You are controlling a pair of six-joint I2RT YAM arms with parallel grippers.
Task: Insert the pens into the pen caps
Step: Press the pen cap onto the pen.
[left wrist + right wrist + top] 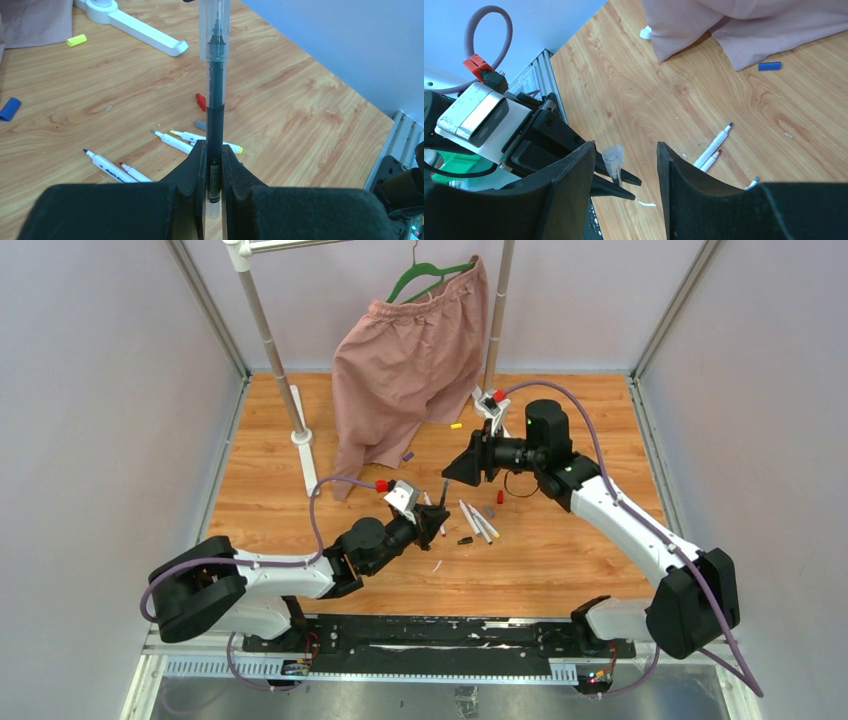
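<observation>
We see the left gripper (214,150) clamped narrowly on the lower barrel of a black pen (216,115). The pen stands upright out of its jaws, in front of the pink shorts (410,360) on the side toward the arms. A clear cap (215,25) sits over the pen's upper end; we cannot tell whether it is pushed fully home. The right gripper (625,146) reaches in from the side with its jaws parted. One finger stands on each side of the clear cap with a gap on both sides, so it holds nothing.

The rest lies on the wooden table (560,570). A yellow cap (456,425) lies just beside the shorts' right hem, and a blue cap (408,455) just beside their lower hem. Farther from the shorts, near the held pen, five white pens (172,141) lie uncapped. A red cap (200,101) and a grey cap (200,124) lie close together beside them. A black cap (465,539) lies farthest from the shorts.
</observation>
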